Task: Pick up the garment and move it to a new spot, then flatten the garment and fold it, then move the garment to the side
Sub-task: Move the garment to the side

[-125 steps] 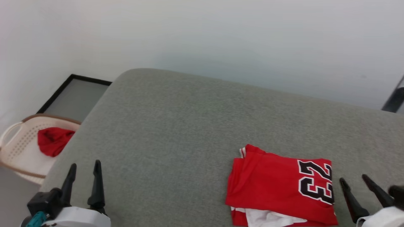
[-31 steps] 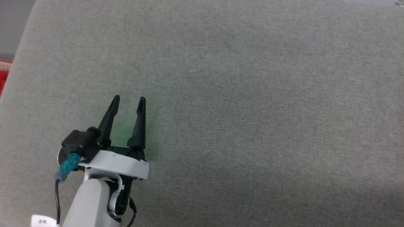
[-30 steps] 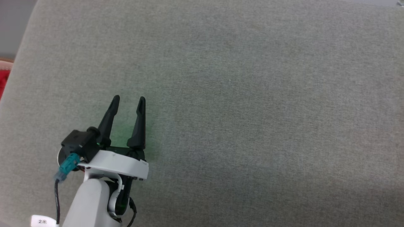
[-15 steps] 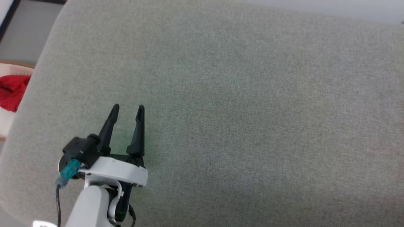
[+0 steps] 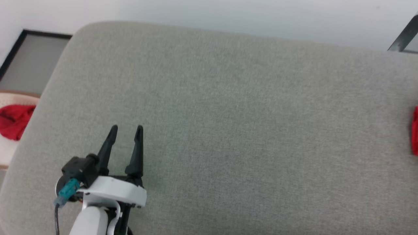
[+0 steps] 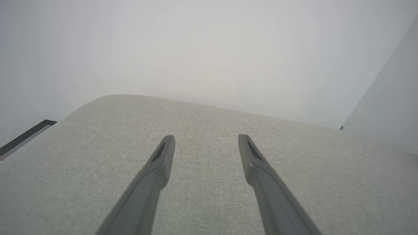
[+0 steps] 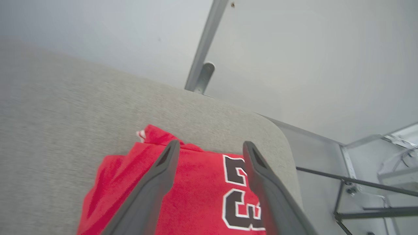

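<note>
- Near left, over the grey surface [image 5: 228, 114]: left hand [image 5: 126, 129], open, fingers well apart, nothing between them, tips toward the far edge.
- Same from the left wrist: left hand [image 6: 205, 138] spread wide above bare grey fabric; well clear of it.
- Right end of the surface [image 7: 65, 124], close to its rounded corner: garment [image 7: 196, 186], red, folded into a rough rectangle, lying flat, black white-edged digits face up on the side nearer the corner.
- At one far corner of the fold, a small bit of red-and-white trim poking out.
- Over the garment: right hand [image 7: 211, 144], open, fingers parted, gripping nothing, red fabric visible in the gap and to the left of the fingers.
- Right hand hovering well above the garment, not touching it.
- From the head: a red sliver of the garment [image 5: 415, 130] at the right edge, well apart from the left hand.
- Off the left edge of the surface, lower down: pale basket [image 5: 6, 150] with a plain red cloth [image 5: 13, 120] inside.
- Far left, on the floor: dark-framed grey panel [image 5: 29, 62] by the pale wall [image 5: 228, 13].
- Beyond the right corner: slanted metal pole [image 7: 205, 45] and a metal frame [image 7: 359, 182] below it.
</note>
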